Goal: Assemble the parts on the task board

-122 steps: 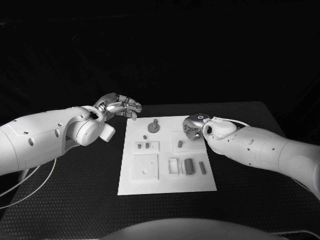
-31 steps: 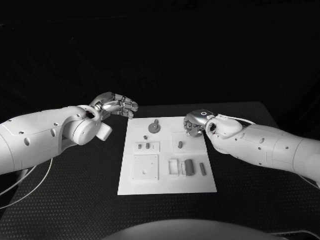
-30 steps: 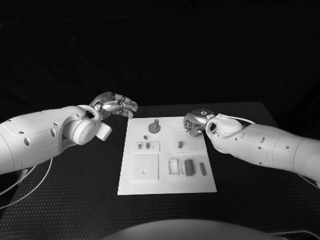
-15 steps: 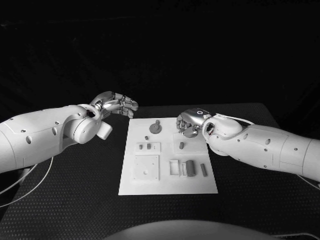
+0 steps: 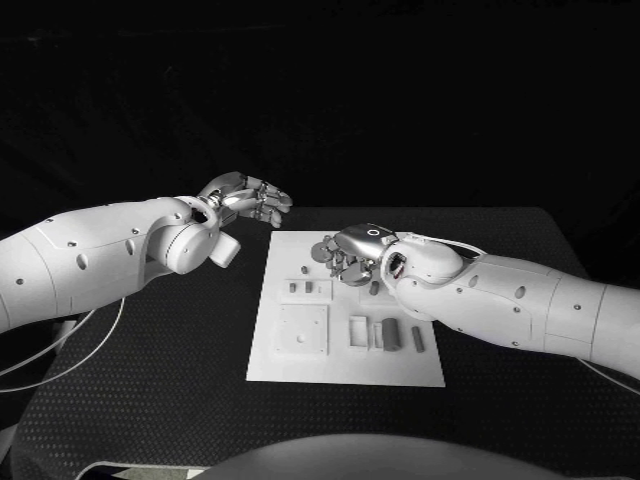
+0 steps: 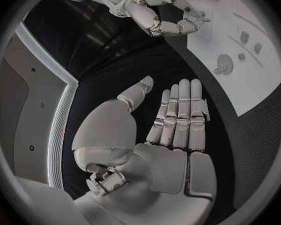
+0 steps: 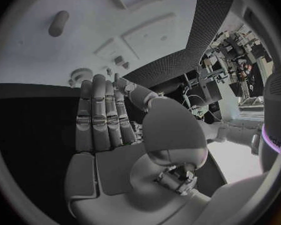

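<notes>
The white task board (image 5: 346, 365) lies in the middle of the table. My right hand (image 5: 349, 256) hovers over its far end, fingers apart, holding nothing. Just beyond its fingertips sits a round knobbed part (image 7: 81, 76), which the left wrist view also shows on the board (image 6: 225, 64). Two small parts (image 5: 309, 288) stand in a slot at mid-board. Long dark parts (image 5: 384, 333) lie at the near right beside a square recess (image 5: 303, 330). My left hand (image 5: 248, 200) hangs off the board's far left corner, fingers straight (image 6: 178, 115), empty.
The black table (image 5: 147, 380) stretches around the board on every side. A loose cylinder part (image 7: 58, 23) lies on the board (image 7: 28, 45). My two white forearms (image 5: 75, 265) flank the board left and right.
My right hand has moved left from the board's far right corner to over its far middle, above the round part. The left hand's fingers have stayed as they were. The camera shifted slightly.
</notes>
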You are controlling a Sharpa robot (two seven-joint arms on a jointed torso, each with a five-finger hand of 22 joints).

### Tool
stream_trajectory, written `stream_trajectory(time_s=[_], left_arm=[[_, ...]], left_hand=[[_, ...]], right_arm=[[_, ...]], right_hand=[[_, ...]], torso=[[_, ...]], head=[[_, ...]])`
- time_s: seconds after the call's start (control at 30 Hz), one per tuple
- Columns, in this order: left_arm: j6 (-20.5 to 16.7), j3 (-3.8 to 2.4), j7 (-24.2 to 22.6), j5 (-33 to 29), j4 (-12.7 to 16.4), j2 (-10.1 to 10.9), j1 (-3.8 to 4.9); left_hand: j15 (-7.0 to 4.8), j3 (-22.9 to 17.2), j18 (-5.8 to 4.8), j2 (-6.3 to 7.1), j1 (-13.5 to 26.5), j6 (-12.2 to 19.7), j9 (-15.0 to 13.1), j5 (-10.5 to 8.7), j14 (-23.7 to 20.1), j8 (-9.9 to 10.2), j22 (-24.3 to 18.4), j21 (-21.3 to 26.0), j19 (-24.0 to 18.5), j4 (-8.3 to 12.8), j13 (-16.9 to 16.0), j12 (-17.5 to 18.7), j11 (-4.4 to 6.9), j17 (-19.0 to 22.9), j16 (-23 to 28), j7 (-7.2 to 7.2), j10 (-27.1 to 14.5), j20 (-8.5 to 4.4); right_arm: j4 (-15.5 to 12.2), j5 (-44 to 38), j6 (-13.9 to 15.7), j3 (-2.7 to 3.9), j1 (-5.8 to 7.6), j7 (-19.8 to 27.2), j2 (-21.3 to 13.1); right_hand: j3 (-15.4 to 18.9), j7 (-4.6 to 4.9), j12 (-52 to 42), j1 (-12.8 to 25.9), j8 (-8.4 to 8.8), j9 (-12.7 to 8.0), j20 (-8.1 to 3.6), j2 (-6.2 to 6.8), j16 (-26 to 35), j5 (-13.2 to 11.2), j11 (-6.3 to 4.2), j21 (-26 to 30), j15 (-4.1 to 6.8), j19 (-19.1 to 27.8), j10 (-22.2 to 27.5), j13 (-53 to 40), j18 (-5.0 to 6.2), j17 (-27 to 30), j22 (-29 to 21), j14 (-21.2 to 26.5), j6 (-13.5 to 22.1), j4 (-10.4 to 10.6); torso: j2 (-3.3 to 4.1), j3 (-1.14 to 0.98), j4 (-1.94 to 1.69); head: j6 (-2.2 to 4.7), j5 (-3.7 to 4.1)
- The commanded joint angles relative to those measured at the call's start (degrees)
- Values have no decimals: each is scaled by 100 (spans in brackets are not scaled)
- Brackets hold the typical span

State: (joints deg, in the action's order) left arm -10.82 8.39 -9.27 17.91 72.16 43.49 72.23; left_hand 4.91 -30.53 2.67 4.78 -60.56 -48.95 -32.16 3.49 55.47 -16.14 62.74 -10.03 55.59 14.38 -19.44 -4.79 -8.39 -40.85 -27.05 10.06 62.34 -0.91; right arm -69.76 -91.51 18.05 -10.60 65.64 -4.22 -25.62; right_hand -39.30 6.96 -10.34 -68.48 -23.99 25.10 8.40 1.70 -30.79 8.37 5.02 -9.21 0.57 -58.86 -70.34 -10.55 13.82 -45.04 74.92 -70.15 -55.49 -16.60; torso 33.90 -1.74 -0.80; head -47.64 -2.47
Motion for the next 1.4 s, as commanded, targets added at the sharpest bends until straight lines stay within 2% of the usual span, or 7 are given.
stream_trajectory(time_s=[0.03,0.13,0.23,0.4,0.67,0.97,1.4], left_arm=[[-17,-6,-73,-35,-37,-77,22],[-21,-6,-80,-35,-65,-122,35],[-24,-7,-80,-35,-82,-129,41],[-28,-7,-93,-35,-112,-162,51],[-11,-7,-86,-35,-122,-174,56],[-1,-7,-81,-35,-140,-202,77],[35,-6,-72,-35,-120,-239,80]], left_hand=[[1,-3,94,38,39,-53,-7,9,20,-23,7,24,19,-32,6,-28,20,-12,18,5,3,11],[2,-4,94,37,36,-74,-12,9,21,-36,9,27,20,-35,6,-34,25,-21,27,-5,12,11],[1,-4,94,38,35,-67,-10,9,23,-32,10,30,21,-35,9,-32,23,-27,31,-4,6,11],[1,-4,94,37,35,-59,-8,9,24,-27,12,32,22,-37,11,-30,21,-32,36,-1,1,12],[2,-4,94,32,37,-60,-7,9,26,-27,13,33,23,-40,12,-31,21,-37,40,-1,3,12],[2,-3,94,32,39,-61,-7,9,27,-27,15,35,24,-43,13,-34,22,-43,44,-1,5,12],[2,-1,94,27,46,-62,-7,9,29,-28,17,39,25,-51,14,-36,23,-51,52,-1,7,13]], right_arm=[[22,-82,-286,-20,-58,117,77],[51,-139,-290,-42,-107,129,175],[72,-179,-333,-80,-148,142,279],[140,-323,-399,-191,-180,131,369],[199,-377,-445,-269,-231,134,394],[163,-355,-512,-279,-285,192,431],[76,-371,-536,-289,-315,175,445]], right_hand=[[-26,11,9,47,-33,7,-3,4,-18,15,7,-11,11,-50,-43,-12,118,-7,32,-18,-20,-6],[-29,13,13,49,-30,10,-4,-2,-18,15,8,-8,11,-50,-39,-14,118,-7,33,-18,-15,-8],[-29,14,15,52,-28,13,-4,-4,-17,14,9,-6,11,-50,-38,-16,118,-7,33,-17,-13,-9],[-30,15,19,55,-26,16,-4,-6,-16,14,10,-2,10,-49,-35,-18,118,-7,34,-16,-10,-11],[-30,16,22,60,-24,20,-4,-8,-15,13,11,1,9,-48,-34,-21,118,-7,35,-14,-7,-11],[-29,16,25,66,-23,25,-3,-11,-15,13,11,4,8,-48,-33,-24,118,-8,37,-13,-6,-10],[-30,16,29,72,-21,33,-5,-14,-15,13,11,9,9,-49,-33,-29,118,-8,39,-13,-4,-13]], torso=[[4,1,-8],[1,3,-17],[1,-3,4],[2,2,-11],[1,-1,-8],[2,-3,8],[-3,-3,-2]], head=[[-17,-72],[-30,-81],[-44,-146],[-81,-192],[-122,-276],[-127,-290],[-135,-285]])
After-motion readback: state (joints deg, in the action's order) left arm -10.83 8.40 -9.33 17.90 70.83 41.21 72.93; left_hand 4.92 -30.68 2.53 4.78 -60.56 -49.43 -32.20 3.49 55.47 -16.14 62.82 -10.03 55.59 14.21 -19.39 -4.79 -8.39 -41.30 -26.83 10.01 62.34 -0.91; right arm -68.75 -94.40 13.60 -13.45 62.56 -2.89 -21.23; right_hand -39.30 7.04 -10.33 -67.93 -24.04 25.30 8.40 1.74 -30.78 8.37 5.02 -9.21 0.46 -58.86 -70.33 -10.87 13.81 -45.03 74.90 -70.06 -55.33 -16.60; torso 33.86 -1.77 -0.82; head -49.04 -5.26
